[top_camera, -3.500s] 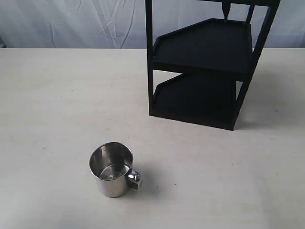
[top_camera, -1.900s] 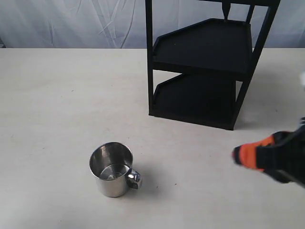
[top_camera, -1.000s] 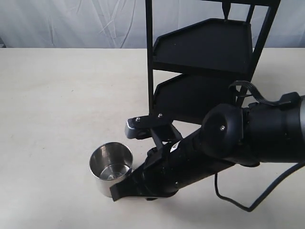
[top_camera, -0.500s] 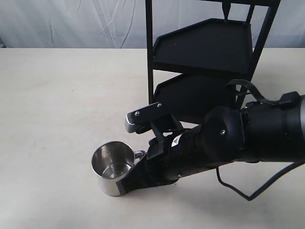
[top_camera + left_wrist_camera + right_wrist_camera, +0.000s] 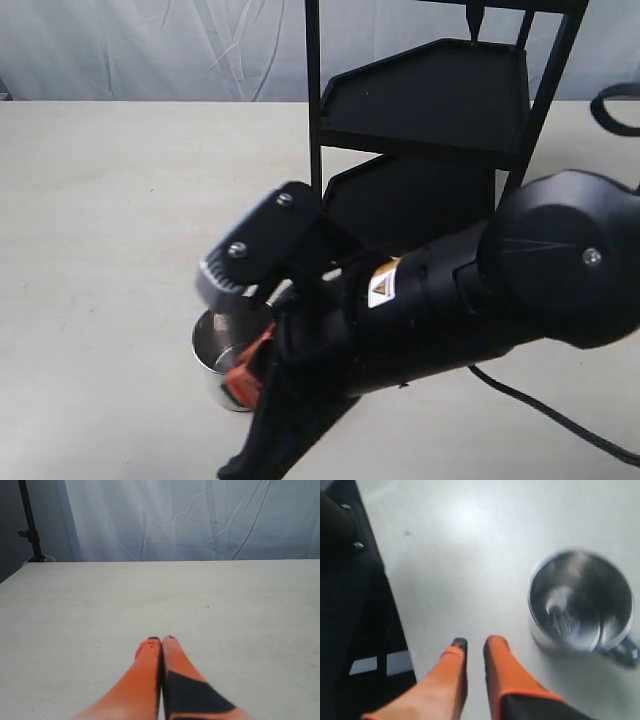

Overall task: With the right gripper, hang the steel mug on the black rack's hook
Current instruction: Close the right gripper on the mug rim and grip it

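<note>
Nearest in the exterior view: bulky black right gripper (image 5: 245,375) with orange parts and a yellow warning label, reaching low over the pale table (image 5: 100,200). In the right wrist view (image 5: 474,645), orange fingers (image 5: 495,645) slightly parted, gripping nothing.

Just beside them, not between: small shiny stainless-steel mug (image 5: 577,600), partly hidden behind the arm in the exterior view (image 5: 225,340). Stands upright on the table, mouth up, long axis vertical. Curved steel handle (image 5: 625,652) juts sideways, on the side away from the fingertips. Probably light and rigid, but mirror-smooth, so likely slippery. Best taken by pinching the wall across the rim opposite the handle, leaving the loop free.

Farther back: tall matte black metal rack (image 5: 430,100) with two angular tray shelves. At its top, short thin black hook (image 5: 473,20), well apart from the mug.

Elsewhere: orange left gripper (image 5: 161,641), fingers pressed together, empty.
</note>
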Controlling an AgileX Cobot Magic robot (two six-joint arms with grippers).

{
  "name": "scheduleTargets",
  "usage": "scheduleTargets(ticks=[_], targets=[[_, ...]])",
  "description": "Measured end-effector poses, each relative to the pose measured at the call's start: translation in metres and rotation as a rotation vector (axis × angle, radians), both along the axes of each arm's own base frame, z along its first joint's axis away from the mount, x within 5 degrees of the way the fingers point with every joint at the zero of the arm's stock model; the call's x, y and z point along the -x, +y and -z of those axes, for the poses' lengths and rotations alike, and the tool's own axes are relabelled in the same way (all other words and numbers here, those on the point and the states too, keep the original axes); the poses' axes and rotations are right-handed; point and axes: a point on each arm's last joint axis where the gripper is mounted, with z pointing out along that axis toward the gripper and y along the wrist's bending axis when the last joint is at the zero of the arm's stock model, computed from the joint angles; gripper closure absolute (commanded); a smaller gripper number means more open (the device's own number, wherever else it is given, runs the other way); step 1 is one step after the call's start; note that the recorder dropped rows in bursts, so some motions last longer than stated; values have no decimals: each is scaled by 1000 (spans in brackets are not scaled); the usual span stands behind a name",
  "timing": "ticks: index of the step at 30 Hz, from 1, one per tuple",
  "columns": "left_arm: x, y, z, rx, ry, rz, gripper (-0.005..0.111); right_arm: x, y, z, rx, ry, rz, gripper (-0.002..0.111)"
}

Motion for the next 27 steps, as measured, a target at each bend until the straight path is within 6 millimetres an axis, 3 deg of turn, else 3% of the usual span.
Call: scheduleTargets(ticks=[3, 5, 8, 16, 20, 27], targets=[[0, 0, 0, 0, 0, 0, 107, 7, 19, -21, -42, -119, -94, 55], [0, 0, 0, 0, 0, 0, 107, 5, 31, -25, -41, -158, -129, 54], [0, 0, 0, 0, 0, 0, 107, -2, 46, -15, 4, -159, -162, 56], [0, 0, 0, 0, 0, 0, 107, -29, 73, 35, 260, -51, -157, 56], [0, 0, 0, 0, 0, 0, 107, -43, 79, 38, 362, -49, -80, 56], [0, 0, 0, 0, 0, 0, 107, -55, 91, 42, 372, -49, -30, 56]])
